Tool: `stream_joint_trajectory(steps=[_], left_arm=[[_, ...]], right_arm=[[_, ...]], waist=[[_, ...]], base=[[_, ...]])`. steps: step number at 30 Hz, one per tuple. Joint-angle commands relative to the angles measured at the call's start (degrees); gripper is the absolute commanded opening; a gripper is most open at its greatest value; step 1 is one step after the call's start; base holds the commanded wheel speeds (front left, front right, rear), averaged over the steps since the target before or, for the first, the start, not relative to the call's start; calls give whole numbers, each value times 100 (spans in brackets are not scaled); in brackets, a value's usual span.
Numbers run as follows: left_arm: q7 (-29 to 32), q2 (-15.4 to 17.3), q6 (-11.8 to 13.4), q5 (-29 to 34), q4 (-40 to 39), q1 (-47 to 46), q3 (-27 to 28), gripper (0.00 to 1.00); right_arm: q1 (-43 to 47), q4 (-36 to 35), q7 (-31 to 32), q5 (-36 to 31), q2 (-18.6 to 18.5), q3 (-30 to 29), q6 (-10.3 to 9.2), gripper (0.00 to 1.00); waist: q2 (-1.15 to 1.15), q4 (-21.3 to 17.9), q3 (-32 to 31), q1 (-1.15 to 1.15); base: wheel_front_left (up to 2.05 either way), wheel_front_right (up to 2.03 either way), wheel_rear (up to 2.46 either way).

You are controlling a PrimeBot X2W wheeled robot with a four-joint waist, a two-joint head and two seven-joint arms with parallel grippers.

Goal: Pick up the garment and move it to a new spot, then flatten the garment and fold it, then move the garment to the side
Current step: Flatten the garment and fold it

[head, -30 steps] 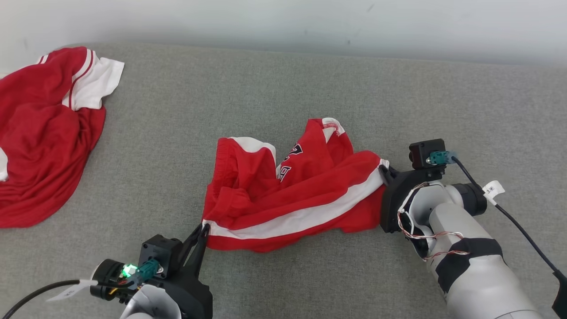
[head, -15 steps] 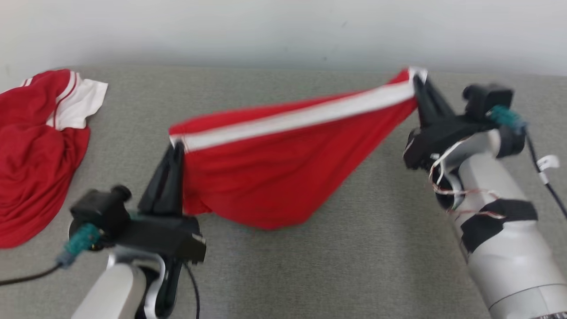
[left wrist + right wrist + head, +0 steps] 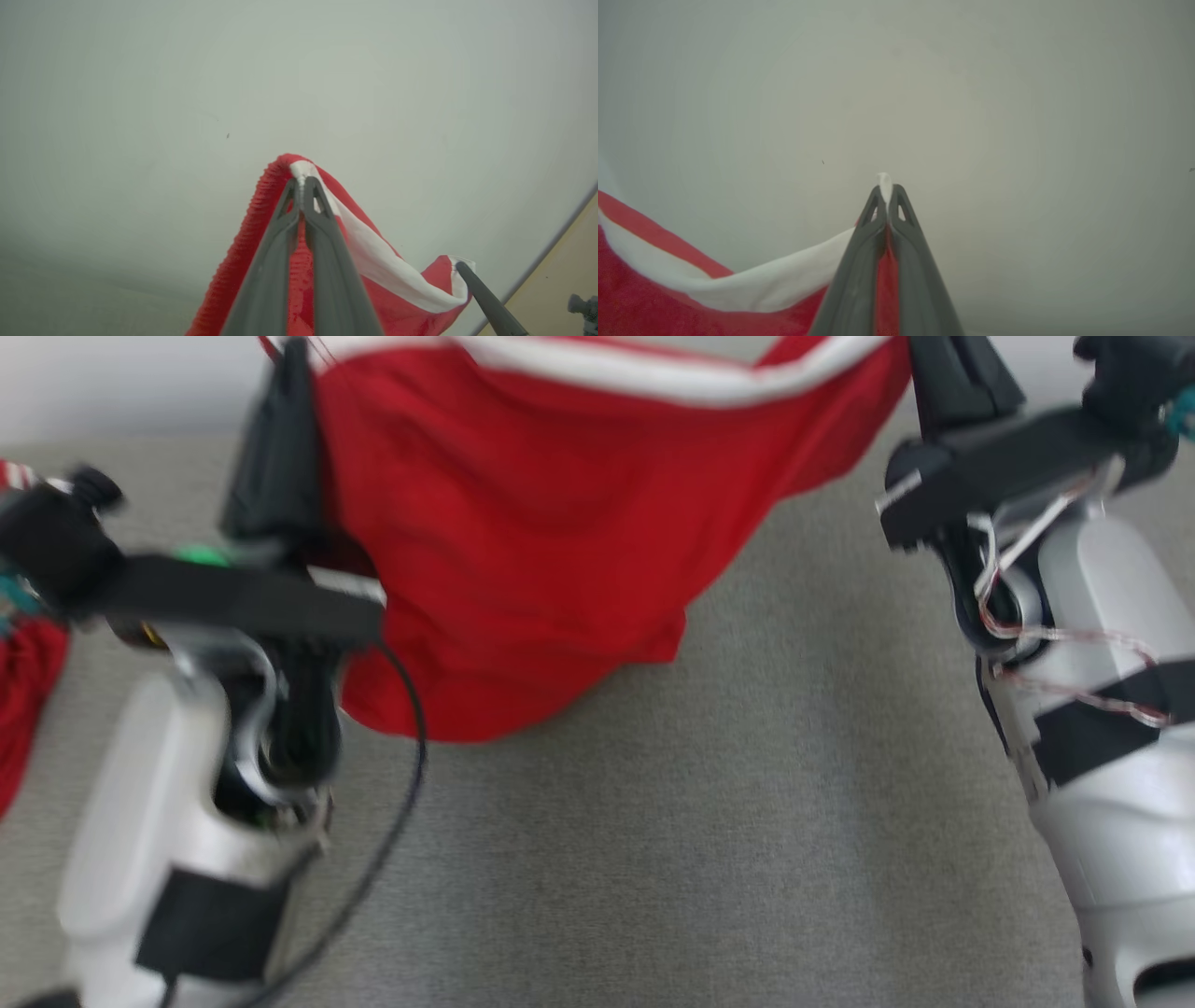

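Hanging over the grey surface (image 3: pixel 747 859), the red garment (image 3: pixel 523 551) is pinched at each end of its white-striped edge by the left jaws and the right jaws, both closed tight

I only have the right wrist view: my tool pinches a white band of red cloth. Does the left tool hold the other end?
Observer: Yes, the left tool is shut on the white-banded corner of the red fabric garment.
Operator: Is it hanging free?
Observer: It sags between that and the right tool above the grey fabric surface; contact at its lowest fold is unclear.
Operator: Anything nearby?
Observer: A second red garment lies on that surface, to the robot's left.
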Motion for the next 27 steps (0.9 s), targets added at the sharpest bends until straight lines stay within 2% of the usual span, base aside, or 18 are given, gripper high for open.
stream_joint_trajectory(steps=[1, 4, 7, 12, 14, 15, 17, 20, 27], left_arm=[[-25, -48, -18, -136, 204, -309, 131, 0], [-167, -2, -63, -142, 716, -937, 376, 0], [-491, 20, -131, 48, 1160, -1568, 480, 0], [-868, -75, -346, 373, 1495, -2230, 545, 0], [-953, -210, -491, 490, 1508, -2479, 654, 0], [-973, -360, -679, 722, 1284, -2696, 994, 0], [-970, -562, -887, 954, 1073, -2633, 1309, 0], [-968, -707, -1130, 1269, 928, -2250, 1305, 0], [-971, -732, -1245, 1495, 1316, -1056, 333, 0]], right_arm=[[-257, 47, 76, 78, 79, 45, -13, 0], [-765, 348, -34, 169, 268, -37, -13, 0], [-1355, 723, -494, 249, 535, -243, -13, 0], [-2113, 978, -985, -81, 612, -536, -13, 0], [-2465, 668, -1030, -319, 649, -891, -13, 0], [-2565, 36, -1030, -640, 705, -1334, -13, 0], [-2454, -519, -1023, -865, 809, -1583, -13, 0], [-2048, -840, -1023, -1012, 828, -1477, -13, 0], [-843, -158, -1026, -733, 322, -591, -13, 0]], waist=[[0, -346, 639, 0], [0, -479, 975, 0], [0, -539, 1194, 0], [0, -475, 1292, 0], [0, -417, 1333, 0], [0, -328, 1397, 0], [0, -253, 1445, 0], [0, -161, 1466, 0], [0, -85, 1354, 0]], base=[[0, 0, 0], [0, 0, 0], [0, 0, 0], [0, 0, 0], [0, 0, 0], [0, 0, 0], [0, 0, 0], [0, 0, 0], [0, 0, 0]])
